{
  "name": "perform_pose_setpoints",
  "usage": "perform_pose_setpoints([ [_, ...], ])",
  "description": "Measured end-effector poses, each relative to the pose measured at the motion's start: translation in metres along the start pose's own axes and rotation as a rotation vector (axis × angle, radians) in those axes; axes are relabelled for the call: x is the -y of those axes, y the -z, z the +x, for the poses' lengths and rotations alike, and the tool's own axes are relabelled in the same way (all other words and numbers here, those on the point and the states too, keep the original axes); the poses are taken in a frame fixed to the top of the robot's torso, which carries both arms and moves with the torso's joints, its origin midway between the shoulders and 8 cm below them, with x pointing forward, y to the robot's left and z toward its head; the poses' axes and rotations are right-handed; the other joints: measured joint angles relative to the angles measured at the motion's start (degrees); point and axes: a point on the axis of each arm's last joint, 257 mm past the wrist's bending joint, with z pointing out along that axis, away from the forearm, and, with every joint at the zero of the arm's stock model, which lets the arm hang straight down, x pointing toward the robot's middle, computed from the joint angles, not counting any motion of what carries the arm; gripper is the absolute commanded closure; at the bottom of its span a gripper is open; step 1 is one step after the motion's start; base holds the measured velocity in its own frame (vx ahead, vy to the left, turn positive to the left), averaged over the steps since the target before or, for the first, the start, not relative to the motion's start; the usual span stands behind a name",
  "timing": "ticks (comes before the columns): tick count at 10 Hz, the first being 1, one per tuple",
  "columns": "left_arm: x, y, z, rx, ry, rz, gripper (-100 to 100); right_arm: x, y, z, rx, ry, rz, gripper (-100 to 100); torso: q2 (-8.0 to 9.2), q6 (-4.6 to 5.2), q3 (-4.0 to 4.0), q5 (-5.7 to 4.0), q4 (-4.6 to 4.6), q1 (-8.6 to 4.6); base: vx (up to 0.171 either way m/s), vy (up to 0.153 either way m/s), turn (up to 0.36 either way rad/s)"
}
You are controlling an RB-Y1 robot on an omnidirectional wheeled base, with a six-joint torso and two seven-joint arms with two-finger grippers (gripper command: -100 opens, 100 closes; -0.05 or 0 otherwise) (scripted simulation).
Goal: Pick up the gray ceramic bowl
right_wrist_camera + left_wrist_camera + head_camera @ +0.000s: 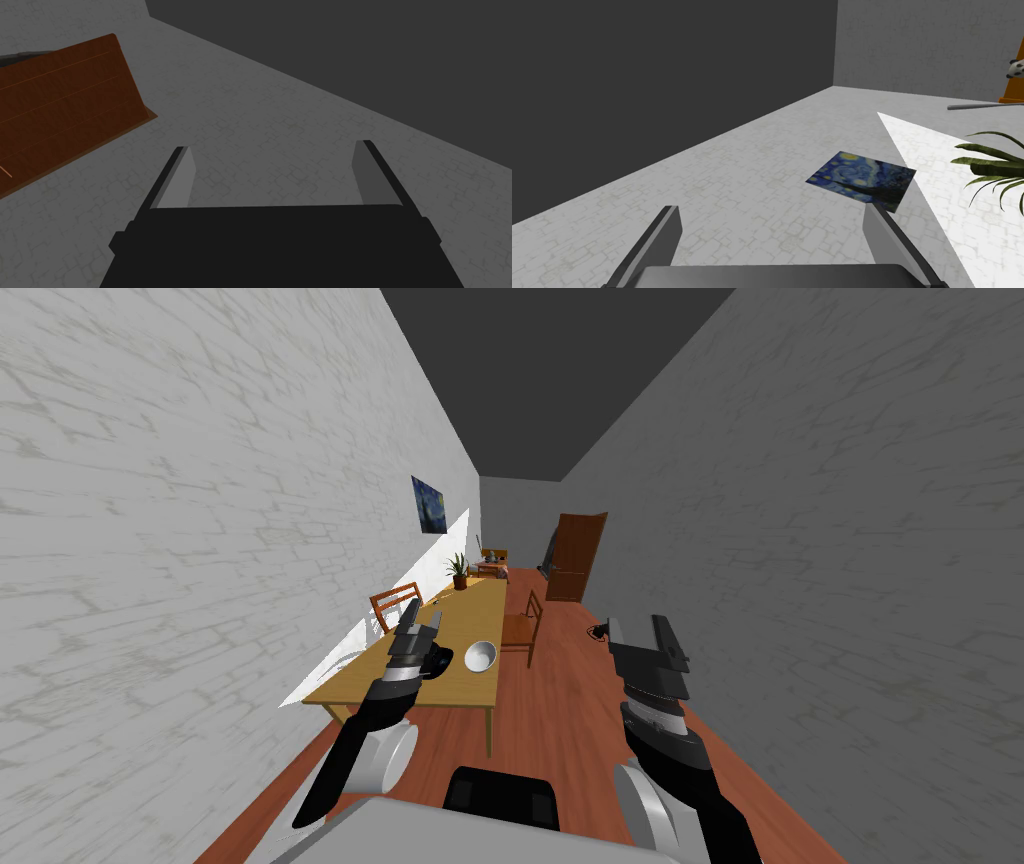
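Note:
A pale grey bowl [481, 656] stands upright on the near part of a long wooden table [470, 693], close to its right edge. My left gripper [424, 613] is raised over the table just left of the bowl and apart from it; in the left wrist view this gripper [771, 212] is open, empty and pointing at the wall. My right gripper [640, 628] hangs over the floor to the right of the table, and in its own wrist view it [272, 147] is open with nothing between its fingers.
A small dark object [438, 664] lies on the table between my left forearm and the bowl. One chair [395, 606] stands on the wall side, another [522, 628] on the right side. A potted plant [459, 571] sits further along. Beyond is a brown door [575, 556].

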Motion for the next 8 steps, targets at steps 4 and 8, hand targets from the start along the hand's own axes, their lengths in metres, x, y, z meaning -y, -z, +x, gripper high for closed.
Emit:
perform_pose_setpoints([
  [4,-0.021,-0.006,-0.024,-0.012,-0.051,-0.062,-100,0.0,0.0,0.0,0.0,0.0,0.0,0,0.01,0.0,0.01,-0.11,0.0,-0.47,-0.009,-0.126,0.023],
  [8,-0.056,-0.012,-0.059,0.022,-0.093,-0.157,-100,0.0,0.0,0.0,0.0,0.0,0.0,0,-0.06,0.0,-0.03,-0.12,-0.01,-0.55,0.008,-0.13,0.027],
])
